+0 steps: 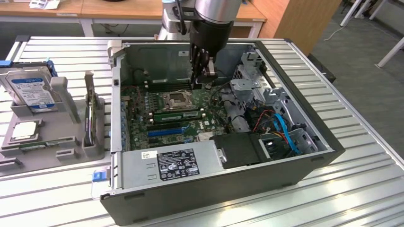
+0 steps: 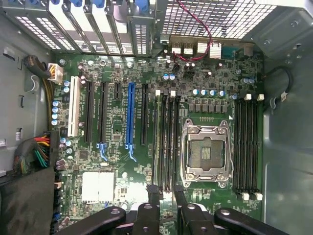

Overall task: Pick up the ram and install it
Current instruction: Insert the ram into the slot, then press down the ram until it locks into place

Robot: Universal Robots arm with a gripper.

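A long, thin green ram stick (image 1: pixel 180 114) sits in a memory slot next to the empty CPU socket (image 1: pixel 176 99) on the motherboard, inside the open computer case (image 1: pixel 208 184). In the wrist view the ram (image 2: pixel 159 142) stands edge-on in the bank of slots beside the socket (image 2: pixel 205 152). My gripper (image 1: pixel 205 81) hangs over the far part of the board, above and a little beyond the ram. Its dark fingers (image 2: pixel 152 203) stand apart with nothing between them, so my gripper (image 2: pixel 166 198) is open.
The power supply (image 1: pixel 173 165) and a drive cage with blue cables (image 1: pixel 281 135) crowd the near side of the case. A blue expansion slot (image 2: pixel 130 115) lies beside the memory slots. On the exterior view's left, a grey fixture (image 1: pixel 66 113) holds a hard drive (image 1: pixel 30 90) and a square silver chip (image 1: pixel 25 130).
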